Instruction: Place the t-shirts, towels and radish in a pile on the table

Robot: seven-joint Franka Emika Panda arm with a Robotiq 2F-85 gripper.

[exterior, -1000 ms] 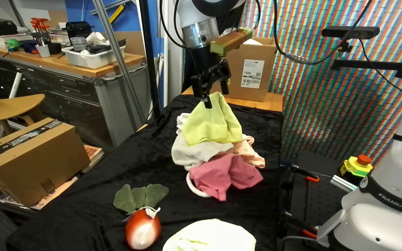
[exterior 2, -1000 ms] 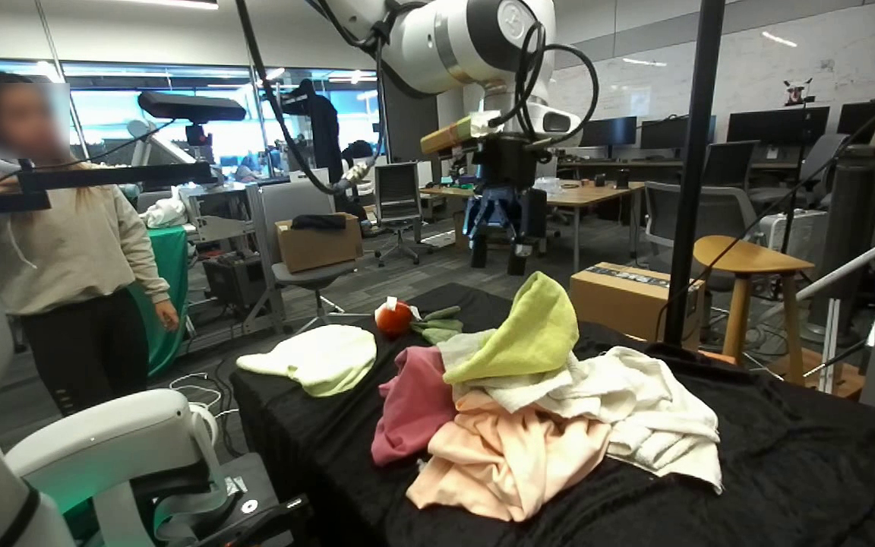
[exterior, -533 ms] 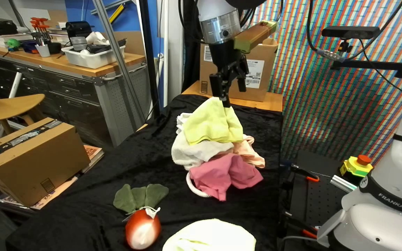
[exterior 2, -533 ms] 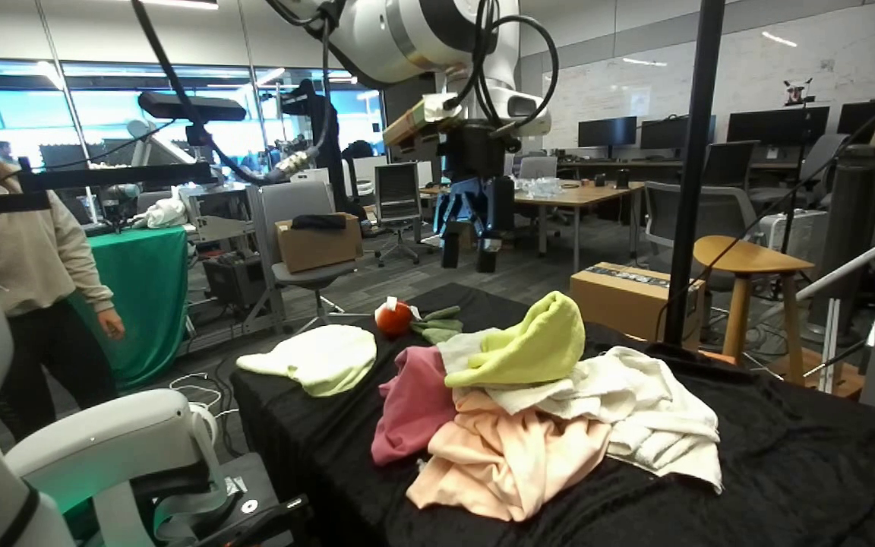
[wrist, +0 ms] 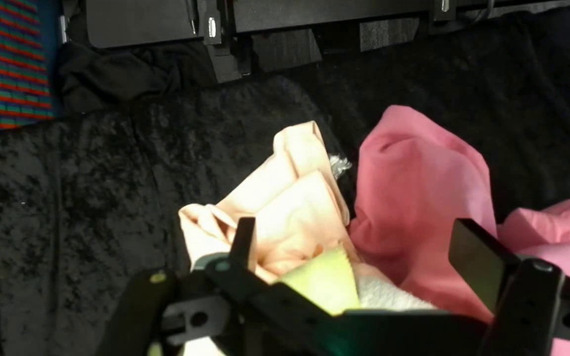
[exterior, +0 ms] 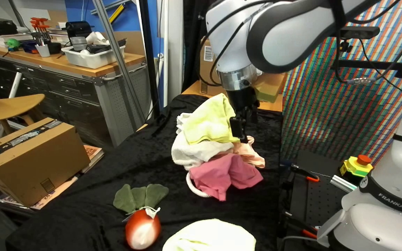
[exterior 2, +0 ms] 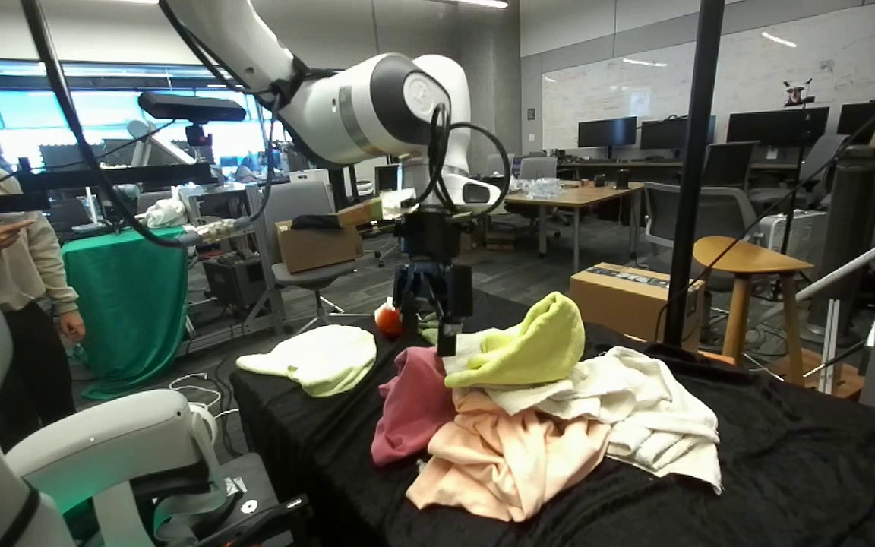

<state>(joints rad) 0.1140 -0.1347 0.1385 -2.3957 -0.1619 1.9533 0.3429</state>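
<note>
My gripper is open with nothing held, above the pile's edge; it also shows in an exterior view. In the wrist view its fingers stand wide apart, with cloth seen between and beyond them. The pile has a yellow-green towel on top, white towels under it, a peach cloth and a pink cloth at its sides. The red-and-white plush radish with green leaves lies apart. A pale yellow cloth lies alone near the table edge.
A black cloth covers the table. A white curved band sticks out under the pink cloth. A cardboard box stands beyond the table. A black post rises behind it. A person stands in the background.
My gripper has moved off the yellow-green towel toward the robot's base side and come down lower, staying open. The towel's raised peak has sagged slightly. The person has shifted toward that view's left edge.
</note>
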